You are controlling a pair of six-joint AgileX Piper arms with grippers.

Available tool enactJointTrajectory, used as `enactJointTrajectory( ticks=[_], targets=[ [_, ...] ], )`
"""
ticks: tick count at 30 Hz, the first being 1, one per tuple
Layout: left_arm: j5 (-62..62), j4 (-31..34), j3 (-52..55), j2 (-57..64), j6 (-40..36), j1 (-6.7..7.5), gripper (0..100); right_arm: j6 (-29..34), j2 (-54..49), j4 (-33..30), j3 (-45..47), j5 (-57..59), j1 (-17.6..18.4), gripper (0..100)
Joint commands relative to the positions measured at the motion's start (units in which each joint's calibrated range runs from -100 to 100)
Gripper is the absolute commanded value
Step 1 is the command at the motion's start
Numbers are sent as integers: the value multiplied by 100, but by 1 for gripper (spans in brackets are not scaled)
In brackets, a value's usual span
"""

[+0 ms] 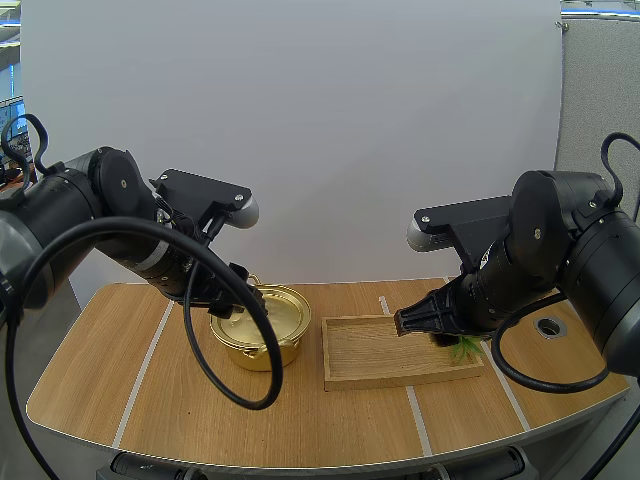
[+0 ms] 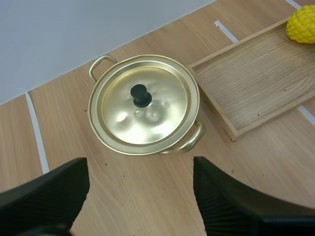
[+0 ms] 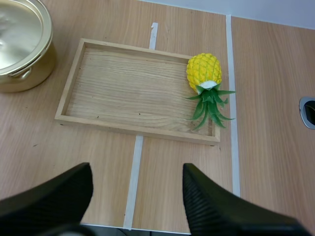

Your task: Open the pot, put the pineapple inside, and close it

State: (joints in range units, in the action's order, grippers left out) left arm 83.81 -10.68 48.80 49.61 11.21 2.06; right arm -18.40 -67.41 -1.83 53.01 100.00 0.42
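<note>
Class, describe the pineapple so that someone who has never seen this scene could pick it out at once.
Find the wooden tray beside the gold pot. The pineapple lies at the tray's end away from the pot. It alone is yellow with green leaves.

Wooden table (image 1: pixel 330 430), white tape lines (image 1: pixel 140 375); plain white wall (image 1: pixel 300 100) behind.
</note>
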Motion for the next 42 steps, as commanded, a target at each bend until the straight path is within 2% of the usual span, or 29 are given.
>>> enactJointTrajectory(
  ticks=[1,8,17,27,42],
  targets=[
    [-20,-87,-23,-8,312,-11,100,15,-23,-22,-41,0,-20,100],
    [-160,-472,-23,-101,1030,-11,100,15,-23,70,-41,0,-20,100],
    [-909,-585,-99,-1482,1344,-11,100,15,-23,141,-41,0,-20,100],
    [-892,-585,-1232,-3152,1397,23,100,15,-23,214,-41,0,-20,100],
    [-694,-585,-2578,-4864,1422,22,100,15,-23,224,-41,0,-20,100]
  ],
)
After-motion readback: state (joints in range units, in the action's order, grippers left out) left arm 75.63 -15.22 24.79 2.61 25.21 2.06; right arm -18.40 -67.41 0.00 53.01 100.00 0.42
